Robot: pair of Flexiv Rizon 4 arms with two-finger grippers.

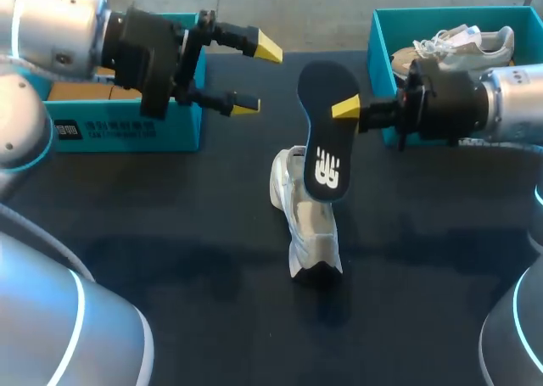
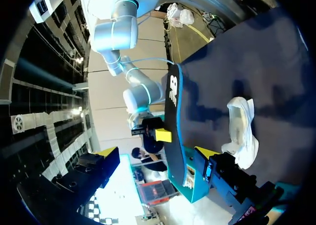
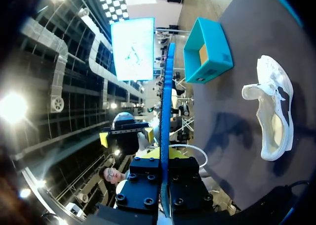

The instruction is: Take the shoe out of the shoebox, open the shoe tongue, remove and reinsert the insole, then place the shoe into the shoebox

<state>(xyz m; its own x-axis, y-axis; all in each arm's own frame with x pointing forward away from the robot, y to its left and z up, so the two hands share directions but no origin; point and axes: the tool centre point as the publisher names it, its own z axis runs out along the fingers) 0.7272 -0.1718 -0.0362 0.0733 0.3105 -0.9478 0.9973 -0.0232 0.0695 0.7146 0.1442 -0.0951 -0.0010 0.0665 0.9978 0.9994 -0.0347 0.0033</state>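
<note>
The dark blue insole (image 1: 325,131) with a white logo hangs upright above the table, my right gripper (image 1: 341,109) shut on its edge. In the right wrist view the insole (image 3: 166,101) shows edge-on, rising from between the black fingers (image 3: 148,178). The white shoe (image 1: 306,226) lies on the dark table below it, apart from both grippers. My left gripper (image 1: 256,76) stands open to the left of the insole, with nothing between its fingers. Its wrist view shows the insole (image 2: 173,111) ahead and the shoe (image 2: 242,131) on the table beyond it.
A teal box (image 1: 127,130) holding cardboard sits at the back left, under my left arm. At the back right stands a teal shoebox (image 1: 383,30) holding a second white shoe (image 1: 462,45). The table (image 1: 170,233) is dark.
</note>
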